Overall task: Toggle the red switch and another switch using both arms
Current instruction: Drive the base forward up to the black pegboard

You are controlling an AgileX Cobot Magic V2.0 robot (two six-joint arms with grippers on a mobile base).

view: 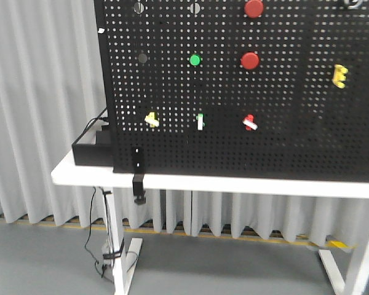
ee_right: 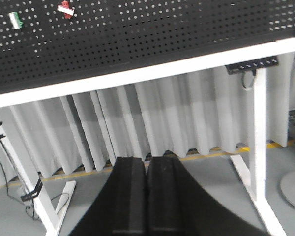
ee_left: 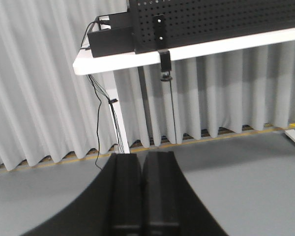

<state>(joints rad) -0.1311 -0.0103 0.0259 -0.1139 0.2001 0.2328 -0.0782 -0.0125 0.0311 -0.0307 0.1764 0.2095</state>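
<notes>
- A black perforated pegboard panel (view: 234, 92) stands upright on the white surface (view: 246, 184) and carries every switch and button.
- A black box (view: 89, 150) sits at the surface's left end. Its inside is hidden, and no other container shows.
- The right pincer (ee_right: 146, 162) has its two black fingers pressed together on nothing. It is low and near, well apart from the panel.
- The left pincer (ee_left: 143, 160) is likewise pressed together and empty, facing the surface's left corner.
- A round red push button (view: 250, 60) sits directly above the task's target.
- A green-and-white toggle switch (view: 200, 121) sits in the lower row and seems a likely partner for the left arm.
- The small red switch with a white lever tip (view: 250, 122) is just right of that toggle. Its lever slants, with the white tip low and to the right.
- From the right pincer, the red switch lies far, high and to the left. Of the two wrist views, only the right one shows it, so the right arm seems nearer.
</notes>
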